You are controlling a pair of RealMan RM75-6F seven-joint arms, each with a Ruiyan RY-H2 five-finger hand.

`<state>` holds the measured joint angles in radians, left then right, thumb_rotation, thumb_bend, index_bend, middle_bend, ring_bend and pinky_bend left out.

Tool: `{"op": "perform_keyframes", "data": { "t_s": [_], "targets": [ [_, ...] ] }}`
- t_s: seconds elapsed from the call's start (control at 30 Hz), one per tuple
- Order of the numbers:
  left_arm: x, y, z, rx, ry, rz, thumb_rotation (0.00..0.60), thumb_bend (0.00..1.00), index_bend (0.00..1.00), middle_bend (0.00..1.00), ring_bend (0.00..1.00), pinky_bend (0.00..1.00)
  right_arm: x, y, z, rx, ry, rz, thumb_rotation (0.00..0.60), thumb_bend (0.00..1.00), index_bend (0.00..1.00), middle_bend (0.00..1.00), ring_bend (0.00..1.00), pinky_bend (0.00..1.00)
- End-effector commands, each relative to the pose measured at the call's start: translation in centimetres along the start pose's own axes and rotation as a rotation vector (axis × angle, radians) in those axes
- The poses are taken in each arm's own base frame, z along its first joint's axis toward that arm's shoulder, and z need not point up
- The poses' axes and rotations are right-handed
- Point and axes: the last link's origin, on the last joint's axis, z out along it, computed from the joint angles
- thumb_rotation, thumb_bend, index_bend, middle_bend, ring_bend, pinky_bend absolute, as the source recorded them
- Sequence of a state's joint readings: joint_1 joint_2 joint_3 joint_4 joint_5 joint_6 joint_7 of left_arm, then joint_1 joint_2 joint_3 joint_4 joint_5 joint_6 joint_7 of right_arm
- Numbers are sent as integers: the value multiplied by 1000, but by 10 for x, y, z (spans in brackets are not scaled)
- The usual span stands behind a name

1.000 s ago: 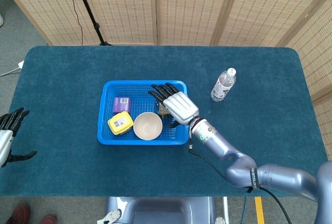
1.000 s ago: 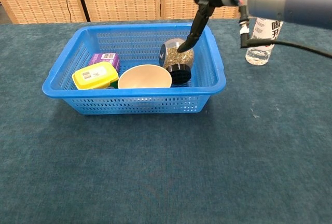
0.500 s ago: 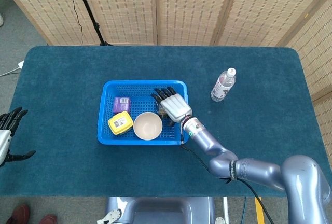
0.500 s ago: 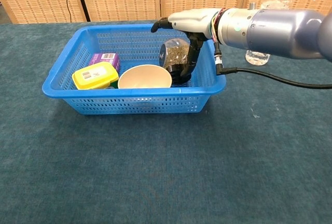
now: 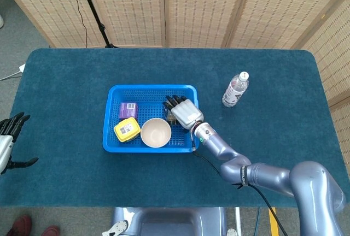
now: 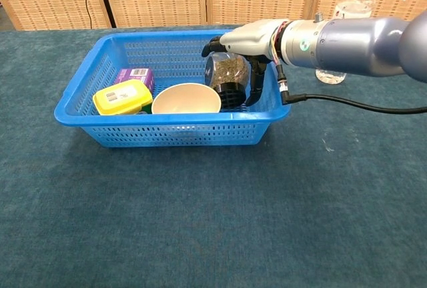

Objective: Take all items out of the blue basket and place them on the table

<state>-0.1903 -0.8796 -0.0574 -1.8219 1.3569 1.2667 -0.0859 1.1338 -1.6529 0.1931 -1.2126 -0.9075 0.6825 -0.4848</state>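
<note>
Right hand [image 6: 245,40] sits over the tilted spice jar [image 6: 228,78] in the blue basket [image 6: 100,128], fingers spread, nothing gripped.

Right robot hand [image 6: 248,43] lowered, fingers spread.

The blue basket [image 6: 87,111] holds a purple box [image 6: 133,75] at its back left, a yellow box [image 6: 122,97] in front of that, a cream bowl [image 6: 186,98] mid-front and a dark-capped jar [image 6: 227,78] on the right.
</note>
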Motion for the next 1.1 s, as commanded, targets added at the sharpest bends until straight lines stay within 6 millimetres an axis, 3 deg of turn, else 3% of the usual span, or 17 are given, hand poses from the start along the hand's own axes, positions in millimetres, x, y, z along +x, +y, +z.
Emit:
{"op": "perform_keyframes", "data": {
  "t_s": [0.03,0.17,0.23,0.33,0.47,0.63,0.9,1.1],
  "targets": [
    [0,-1,0,2,0,-2,600,57,0,0,0,0,-3,0,6,-13,11,-40,600,0,71,53,37,216],
    [1,-2,0,5,3,-4,600,57,0,0,0,0,-7,-1,11,-28,19,-26,600,0,172,230,226,347],
    [1,-2,1,5,1,-5,600,57,0,0,0,0,-7,-2,14,-34,41,-15,600,0,260,360,363,466],
    [1,-2,1,5,0,-7,600,57,0,0,0,0,-9,-4,18,-39,82,-6,600,30,372,470,475,562],
    [2,-3,0,7,2,-12,600,57,0,0,0,0,-11,-5,21,-35,121,14,600,153,445,516,510,582],
    [2,-5,0,10,0,-16,600,57,0,0,0,0,0,-7,17,-14,183,53,600,197,467,534,519,583],
    [1,-1,-3,-12,-7,-14,600,57,0,0,0,0,55,1,-13,42,382,158,600,217,476,539,523,583],
    [1,3,-5,-36,-12,-12,600,57,0,0,0,0,97,33,-57,19,504,137,600,217,479,541,523,583]
  ]
}}
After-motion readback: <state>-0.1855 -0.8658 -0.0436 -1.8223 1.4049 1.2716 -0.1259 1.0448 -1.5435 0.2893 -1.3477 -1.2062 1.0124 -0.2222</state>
